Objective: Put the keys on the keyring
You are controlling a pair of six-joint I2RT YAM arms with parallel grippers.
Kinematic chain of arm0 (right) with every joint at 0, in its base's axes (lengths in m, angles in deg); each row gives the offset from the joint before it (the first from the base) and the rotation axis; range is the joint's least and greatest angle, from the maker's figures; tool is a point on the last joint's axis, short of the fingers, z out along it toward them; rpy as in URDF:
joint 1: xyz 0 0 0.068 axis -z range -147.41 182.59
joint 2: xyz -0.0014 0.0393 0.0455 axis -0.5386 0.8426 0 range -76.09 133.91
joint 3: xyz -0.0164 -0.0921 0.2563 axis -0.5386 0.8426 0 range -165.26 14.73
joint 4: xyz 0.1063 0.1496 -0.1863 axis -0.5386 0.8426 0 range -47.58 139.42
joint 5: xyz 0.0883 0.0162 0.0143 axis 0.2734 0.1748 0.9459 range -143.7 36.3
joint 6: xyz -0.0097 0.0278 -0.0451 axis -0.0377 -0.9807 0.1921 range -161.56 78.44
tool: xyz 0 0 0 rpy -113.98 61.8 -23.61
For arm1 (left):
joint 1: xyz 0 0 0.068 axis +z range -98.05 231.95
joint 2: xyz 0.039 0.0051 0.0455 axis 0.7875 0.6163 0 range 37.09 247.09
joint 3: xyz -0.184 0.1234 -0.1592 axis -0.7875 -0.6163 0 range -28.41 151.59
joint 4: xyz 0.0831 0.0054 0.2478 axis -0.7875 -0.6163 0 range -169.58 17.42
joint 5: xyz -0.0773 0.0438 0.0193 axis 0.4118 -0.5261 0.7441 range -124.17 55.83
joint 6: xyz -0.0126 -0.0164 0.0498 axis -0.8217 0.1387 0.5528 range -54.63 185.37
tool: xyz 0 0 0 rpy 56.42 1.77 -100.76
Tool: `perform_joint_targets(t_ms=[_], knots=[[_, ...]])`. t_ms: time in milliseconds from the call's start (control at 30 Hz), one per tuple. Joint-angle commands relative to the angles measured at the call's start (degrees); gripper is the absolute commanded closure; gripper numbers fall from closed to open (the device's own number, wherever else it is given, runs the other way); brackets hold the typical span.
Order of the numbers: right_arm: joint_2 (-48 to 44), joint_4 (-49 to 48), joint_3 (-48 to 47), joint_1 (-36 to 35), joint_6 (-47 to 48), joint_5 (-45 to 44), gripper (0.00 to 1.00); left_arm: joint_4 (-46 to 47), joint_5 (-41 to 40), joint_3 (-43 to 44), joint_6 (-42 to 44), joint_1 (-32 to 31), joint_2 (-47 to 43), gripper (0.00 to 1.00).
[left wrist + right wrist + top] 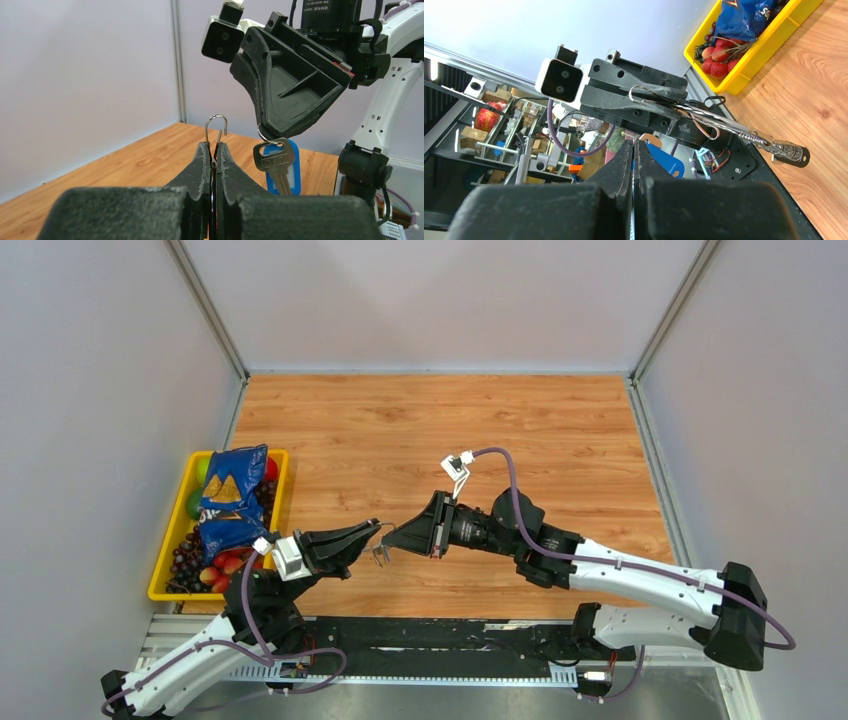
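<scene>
In the left wrist view my left gripper (214, 146) is shut on the keyring (216, 116), a thin silver wire whose hooked end sticks up past the fingertips. My right gripper (264, 131) hangs just right of it, shut on a small loop that carries a plain silver key (272, 159) and a blue plastic piece (295, 172); both dangle beside the hook without touching it. From above, the left gripper (370, 531) and right gripper (393, 539) meet tip to tip above the table's front, with the keys (381, 556) hanging between. No black-headed key shows.
A yellow bin (163, 562) with fruit and a blue chip bag (232, 498) stands at the table's left edge, near the left arm. The wooden table (450, 430) is walled by grey panels on three sides. The bin also shows in the right wrist view (749, 55).
</scene>
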Motion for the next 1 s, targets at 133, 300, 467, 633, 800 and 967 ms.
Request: perform_joint_targets(t_ms=[133,300,467,633,800,967], knots=[[2.42,-4.53,-2.26,-0.37,-2.12,-1.89,1.00,2.60,0.82,-0.03,0.25,-0.13,-0.60,1.00],[3.10,-5.28,-2.79,-0.38,-2.08,-2.35,1.00,2.65,1.06,-0.04,0.19,-0.08,-0.60,0.99],[2.66,-5.72,-2.92,-0.37,-2.13,-3.42,1.00,2.71,1.36,-0.07,0.14,-0.09,-0.49,0.99],[2.56,-5.96,-3.18,-0.40,-2.43,-3.95,1.00,2.65,1.38,-0.11,0.15,-0.08,-0.51,1.00],[2.31,-6.22,-2.81,-0.38,-2.71,-5.03,1.00,2.73,1.63,-0.16,0.10,-0.11,-0.64,0.99],[2.72,-5.92,-3.09,-0.37,-3.15,-5.51,1.00,2.87,1.97,-0.16,0.10,-0.12,-0.61,0.99]])
